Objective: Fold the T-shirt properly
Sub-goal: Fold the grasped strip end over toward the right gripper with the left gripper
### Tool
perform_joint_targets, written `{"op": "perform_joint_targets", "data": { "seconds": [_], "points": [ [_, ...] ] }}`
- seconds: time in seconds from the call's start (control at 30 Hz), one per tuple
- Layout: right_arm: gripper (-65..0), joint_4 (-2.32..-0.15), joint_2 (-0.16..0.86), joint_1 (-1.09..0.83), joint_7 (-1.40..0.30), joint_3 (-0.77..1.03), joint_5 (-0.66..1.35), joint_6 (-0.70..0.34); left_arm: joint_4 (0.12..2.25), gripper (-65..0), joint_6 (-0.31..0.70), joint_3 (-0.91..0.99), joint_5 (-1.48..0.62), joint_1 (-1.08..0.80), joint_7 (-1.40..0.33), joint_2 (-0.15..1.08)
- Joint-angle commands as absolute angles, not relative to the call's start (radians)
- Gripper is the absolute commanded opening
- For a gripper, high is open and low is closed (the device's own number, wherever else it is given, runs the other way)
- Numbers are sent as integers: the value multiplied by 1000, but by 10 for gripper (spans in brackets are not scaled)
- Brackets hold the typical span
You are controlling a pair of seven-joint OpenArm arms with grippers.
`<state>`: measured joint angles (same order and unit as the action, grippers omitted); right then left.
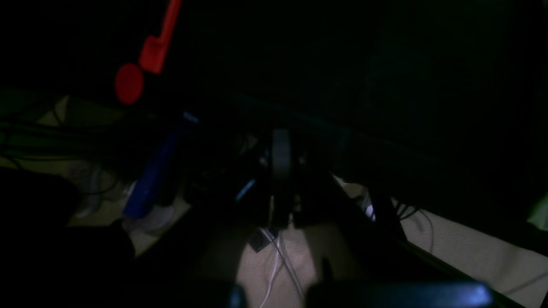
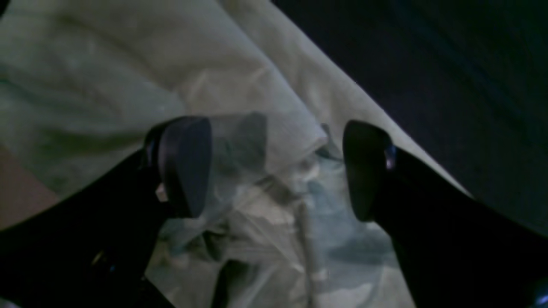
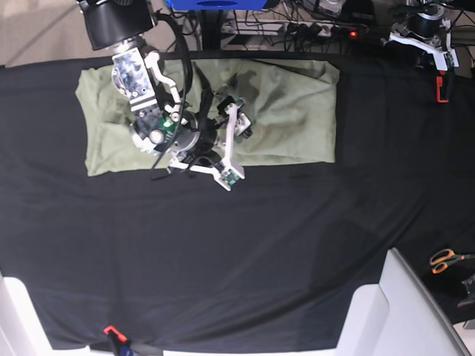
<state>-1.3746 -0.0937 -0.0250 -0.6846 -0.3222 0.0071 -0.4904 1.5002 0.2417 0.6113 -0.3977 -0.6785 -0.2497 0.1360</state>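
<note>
Across the left half of the black table cloth (image 3: pixel 237 259), the T-shirt (image 3: pixel 289 119) is lying rumpled along the far edge. Over its middle, the right gripper (image 2: pixel 274 171) is hovering, jaws standing wide, a fold bunching between them. Being soft, light and limp, it is best pinched at a hem corner. Far right, the left gripper (image 3: pixel 438 41) is sitting closed, holding nothing.

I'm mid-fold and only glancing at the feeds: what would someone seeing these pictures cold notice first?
The pale green T-shirt lies folded into a wide band at the far edge of the black table cloth, a bright patch on all that dark. The right gripper hangs over the shirt's middle, jaws spread wide with crumpled fabric showing between them, nothing pinched. Off at the table's near right corner, orange-handled scissors also catch the eye.
</note>
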Motion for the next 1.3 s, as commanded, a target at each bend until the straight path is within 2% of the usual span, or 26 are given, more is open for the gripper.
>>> {"op": "perform_joint_targets", "data": {
  "seconds": [0.0,0.37,0.43,0.5,0.6,0.67,1.17,1.27],
  "points": [
    [-197,-1389,-99,1,-671,-332,15,-493,1511,-650,248,615,-404,-688,-228,145],
    [-213,-1267,-101,38,-664,-337,16,-493,1468,-650,248,616,-404,-685,-228,148],
    [-299,-1267,-101,44,-664,-337,16,-493,1454,-650,248,616,-404,-685,-228,148],
    [-431,-1267,-102,45,-667,-337,16,-493,1448,-650,248,616,-404,-685,-228,148],
    [-581,-1267,-102,53,-670,-337,16,-493,1448,-650,248,616,-404,-685,-228,147],
    [-636,-1268,-102,58,-671,-337,16,-493,1448,-650,248,616,-404,-685,-228,147],
    [-642,-1270,-101,104,-748,-337,15,-492,1446,-650,248,615,-404,-671,-228,147],
    [-618,-1274,-101,97,-748,-337,15,-492,1446,-650,248,615,-404,-671,-228,147]
  ]
}}
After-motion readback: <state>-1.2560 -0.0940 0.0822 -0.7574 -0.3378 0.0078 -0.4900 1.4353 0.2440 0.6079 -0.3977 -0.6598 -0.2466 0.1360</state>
